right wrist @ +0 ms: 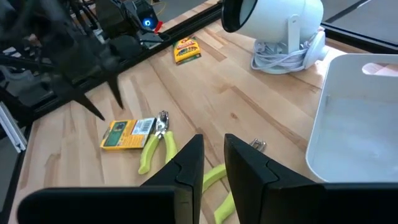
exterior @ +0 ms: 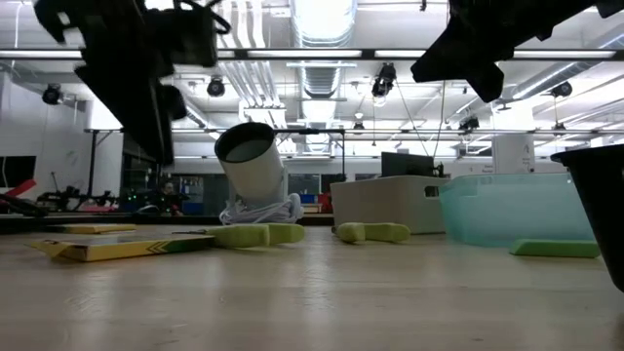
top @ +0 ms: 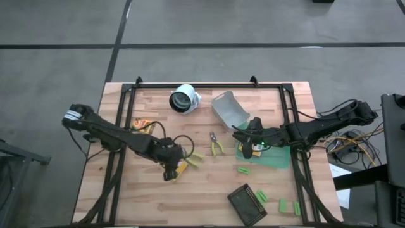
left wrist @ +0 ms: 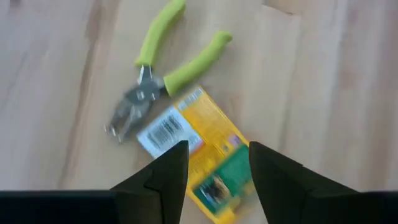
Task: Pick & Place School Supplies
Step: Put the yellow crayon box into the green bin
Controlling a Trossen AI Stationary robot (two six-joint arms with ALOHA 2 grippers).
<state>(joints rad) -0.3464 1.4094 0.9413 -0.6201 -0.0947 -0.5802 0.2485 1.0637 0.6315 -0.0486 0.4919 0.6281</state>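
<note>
A flat yellow pack (left wrist: pixel 211 155) lies on the table directly under my left gripper (left wrist: pixel 214 165), which hovers open above it. A yellow-handled tool (left wrist: pixel 161 81) lies against the pack's end. My left gripper (top: pixel 171 168) is near the table's middle. A second yellow-handled tool (top: pixel 216 144) lies just left of my right gripper (top: pixel 243 136). In the right wrist view its handles (right wrist: pixel 217 180) show below my right gripper (right wrist: pixel 213 162), whose fingers stand a narrow gap apart and hold nothing. Another yellow pack (top: pixel 142 125) lies near the left rail. Green blocks (top: pixel 243 170) lie scattered at the near right.
A white cylindrical device (top: pixel 185 99) stands at the far middle, with a grey bin (top: pixel 229 109) to its right. A green bin (top: pixel 269 158) sits under my right arm. The dark tray (top: pixel 247 201) at the near edge has green blocks beside it. Black rails (top: pixel 120 126) run along both sides.
</note>
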